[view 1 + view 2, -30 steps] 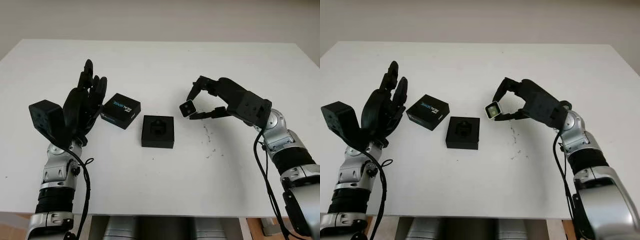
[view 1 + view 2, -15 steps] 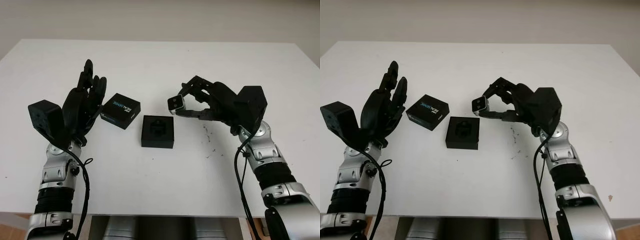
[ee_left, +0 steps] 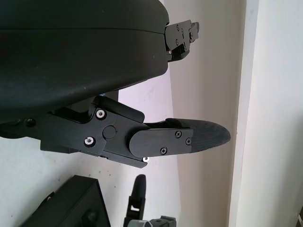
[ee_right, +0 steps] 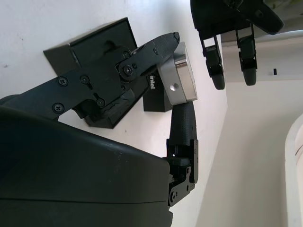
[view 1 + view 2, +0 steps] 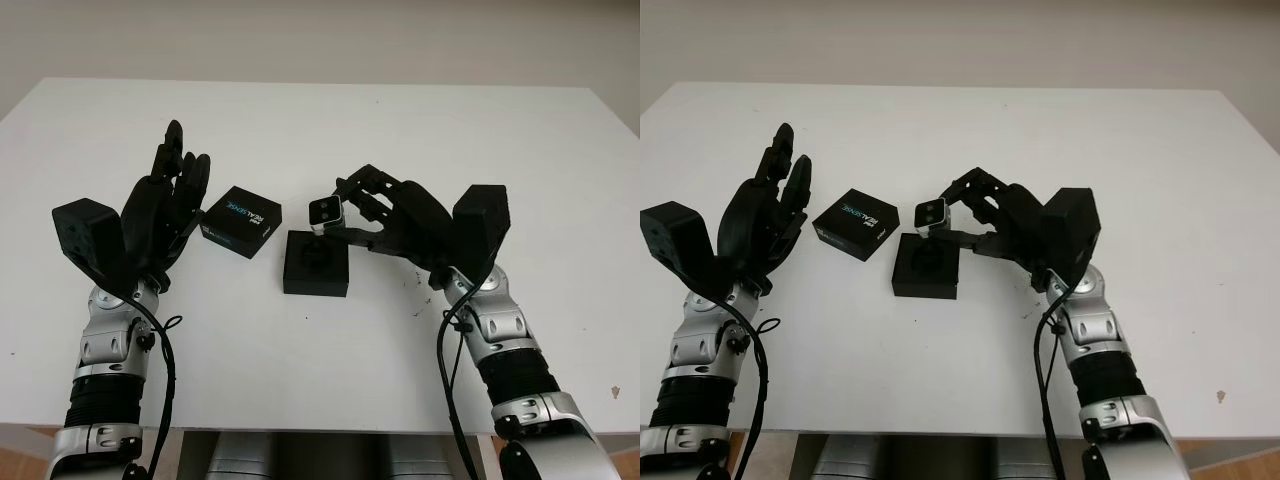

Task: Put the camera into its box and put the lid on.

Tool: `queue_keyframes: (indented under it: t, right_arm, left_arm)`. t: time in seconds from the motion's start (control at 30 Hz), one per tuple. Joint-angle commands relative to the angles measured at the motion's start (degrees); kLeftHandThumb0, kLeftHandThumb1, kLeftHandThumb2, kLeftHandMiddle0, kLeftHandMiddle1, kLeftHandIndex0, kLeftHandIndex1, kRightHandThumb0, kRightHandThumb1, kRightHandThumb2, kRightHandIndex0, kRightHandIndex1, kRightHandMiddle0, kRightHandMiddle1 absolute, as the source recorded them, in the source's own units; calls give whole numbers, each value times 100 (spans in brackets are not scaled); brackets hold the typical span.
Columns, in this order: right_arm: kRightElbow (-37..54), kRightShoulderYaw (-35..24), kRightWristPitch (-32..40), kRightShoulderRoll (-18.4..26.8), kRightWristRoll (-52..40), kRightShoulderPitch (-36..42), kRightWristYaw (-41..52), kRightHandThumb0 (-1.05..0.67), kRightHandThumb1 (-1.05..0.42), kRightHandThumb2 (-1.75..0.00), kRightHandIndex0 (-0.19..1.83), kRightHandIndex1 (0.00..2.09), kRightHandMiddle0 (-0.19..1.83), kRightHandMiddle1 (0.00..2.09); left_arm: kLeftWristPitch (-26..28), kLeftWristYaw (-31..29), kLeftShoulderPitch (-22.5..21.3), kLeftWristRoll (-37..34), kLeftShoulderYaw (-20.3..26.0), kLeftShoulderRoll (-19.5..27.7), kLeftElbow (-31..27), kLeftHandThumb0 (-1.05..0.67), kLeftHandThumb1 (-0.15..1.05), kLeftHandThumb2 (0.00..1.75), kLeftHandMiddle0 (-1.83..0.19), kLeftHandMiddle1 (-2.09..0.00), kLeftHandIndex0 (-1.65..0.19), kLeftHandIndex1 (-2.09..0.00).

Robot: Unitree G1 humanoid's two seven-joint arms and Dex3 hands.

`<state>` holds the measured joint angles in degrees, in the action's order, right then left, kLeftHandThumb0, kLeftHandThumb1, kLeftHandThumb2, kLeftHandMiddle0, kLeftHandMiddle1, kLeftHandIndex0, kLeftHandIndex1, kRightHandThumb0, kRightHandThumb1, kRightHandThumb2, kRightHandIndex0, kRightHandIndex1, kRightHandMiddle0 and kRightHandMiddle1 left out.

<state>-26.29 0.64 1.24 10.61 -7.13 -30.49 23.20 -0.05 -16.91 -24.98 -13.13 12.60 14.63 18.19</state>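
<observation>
Fingertips of the right robot hand (image 5: 345,212) pinch the small silver camera (image 5: 325,211), holding it just above the far edge of the open black box (image 5: 315,264), which sits on the white table (image 5: 400,120) directly below and a little nearer the robot than the fingertips. Beside the left robot hand (image 5: 160,205), which is raised and open with nothing in it, lies the printed lid (image 5: 241,221).
</observation>
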Motion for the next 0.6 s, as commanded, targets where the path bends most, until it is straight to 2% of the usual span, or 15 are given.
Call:
queue_keyframes:
  t: [0.0,0.57]
  right_arm:
    - [120,23,53,-76,-2,53,-13,-40,-90,-5,11,4,26,183]
    - [-185,64,-1,-216,264,-41,-337,-38,-89,-5,13,5,25,186]
  left_arm:
    - [7,-15,55,-40,30,56,-114,-67,105,43,19,0,19,0]
    - [67,4,88,-53,52,61,-172,-68,105,44,19,0,19,0]
